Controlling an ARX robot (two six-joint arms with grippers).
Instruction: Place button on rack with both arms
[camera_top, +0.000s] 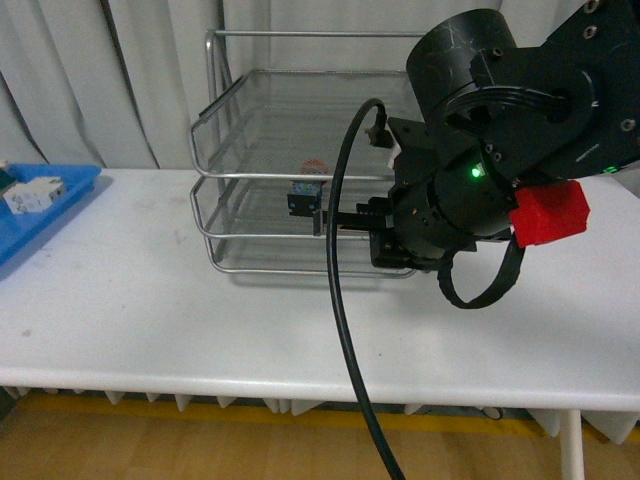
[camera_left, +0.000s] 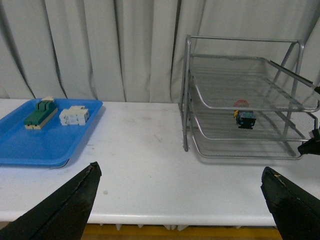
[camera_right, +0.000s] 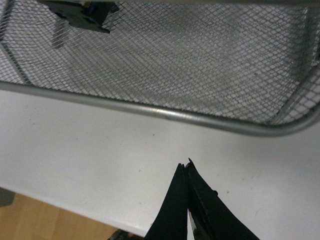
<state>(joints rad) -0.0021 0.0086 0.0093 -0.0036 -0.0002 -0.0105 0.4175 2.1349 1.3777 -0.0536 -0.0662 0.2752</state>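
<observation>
The button (camera_top: 309, 187), a red cap on a dark body, stands on the middle tier of the silver wire rack (camera_top: 232, 150). It also shows in the left wrist view (camera_left: 245, 118) and, as a dark body behind mesh, in the right wrist view (camera_right: 82, 12). My right gripper (camera_top: 321, 221) is shut and empty. It sits just in front of the rack's front rim (camera_right: 150, 110), low over the white table, with its tip (camera_right: 184, 167) short of the rim. My left gripper (camera_left: 180, 168) is open and empty, held back over the table's front edge, well away from the rack (camera_left: 240, 80).
A flat blue tray (camera_left: 45, 140) lies at the table's left with a green-and-cream block (camera_left: 41, 113) and a white block (camera_left: 74, 116) in it. The tray also shows in the front view (camera_top: 45, 215). Grey curtains hang behind. My right arm's black cable (camera_top: 340, 330) hangs over the table's front.
</observation>
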